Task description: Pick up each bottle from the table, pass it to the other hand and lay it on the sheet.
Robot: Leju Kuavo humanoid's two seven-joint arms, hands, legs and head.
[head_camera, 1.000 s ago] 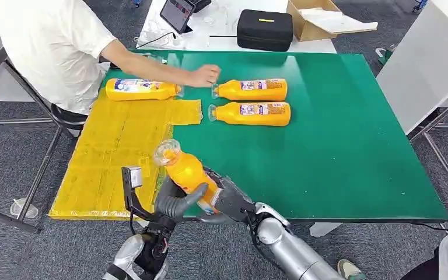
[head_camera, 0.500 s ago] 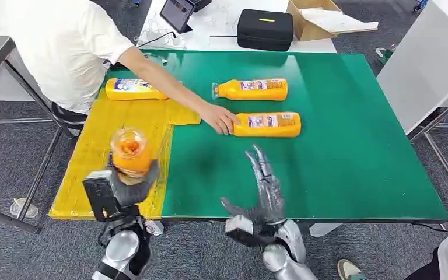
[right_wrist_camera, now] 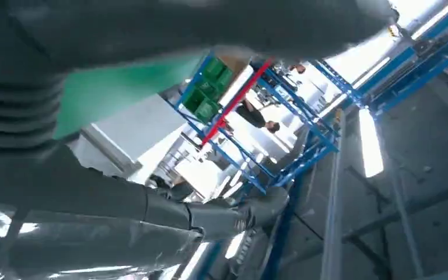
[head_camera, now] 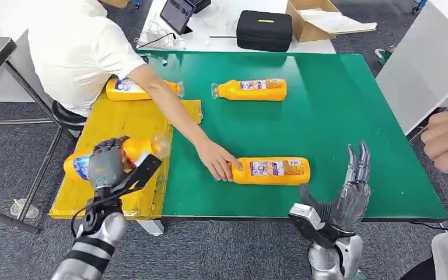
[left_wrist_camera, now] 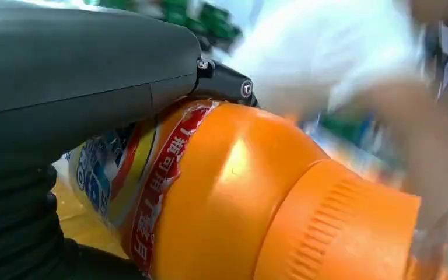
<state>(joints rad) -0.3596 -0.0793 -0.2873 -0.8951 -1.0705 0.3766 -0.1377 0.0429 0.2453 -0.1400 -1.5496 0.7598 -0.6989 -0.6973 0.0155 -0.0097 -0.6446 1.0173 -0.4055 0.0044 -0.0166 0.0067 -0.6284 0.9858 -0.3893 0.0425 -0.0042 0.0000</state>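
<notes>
Left hand [head_camera: 108, 163] wraps 1 orange bottle [head_camera: 129, 153] lying over the yellow sheet [head_camera: 116, 125], cap pointing toward the green table [head_camera: 338, 116]. Right hand [head_camera: 347, 195] holds nothing, fingers straight and apart, at the table's near edge. Just beyond it, a person's hand [head_camera: 214, 158] touches a 2nd bottle [head_camera: 271, 170].

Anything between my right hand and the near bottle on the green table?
No object lies between the right hand and the near bottle, but a person's hand rests on its cap end, away from the right hand.
</notes>
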